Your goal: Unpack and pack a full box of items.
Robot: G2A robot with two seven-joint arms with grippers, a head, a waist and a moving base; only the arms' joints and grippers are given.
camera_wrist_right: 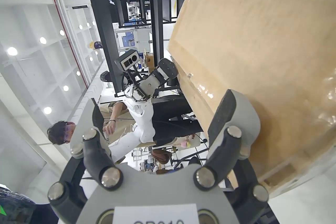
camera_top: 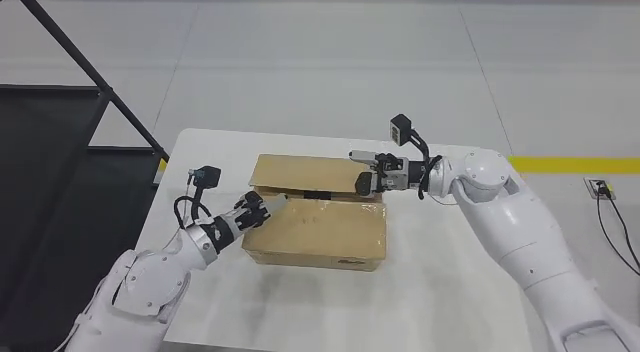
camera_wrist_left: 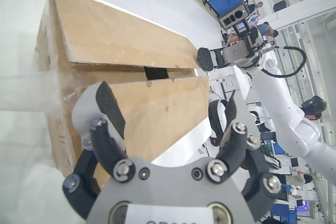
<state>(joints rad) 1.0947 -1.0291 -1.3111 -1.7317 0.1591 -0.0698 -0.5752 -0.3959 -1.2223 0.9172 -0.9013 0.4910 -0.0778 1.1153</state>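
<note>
Cardboard box (camera_top: 318,230) rests on the table (camera_top: 455,287) between our two sets of jaws, its far flap (camera_top: 300,172) tilted up. We see the left jaws spread wide and empty close at one end, the right jaws likewise parted and empty beside the flap's other end.

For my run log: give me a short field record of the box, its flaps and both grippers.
box: cardboard, on the white table
far flap: slightly lifted
near flap: lying flat
contents: hidden
left gripper: at the box's left end, jaws open
right gripper: by the far flap's right end, jaws open
</note>
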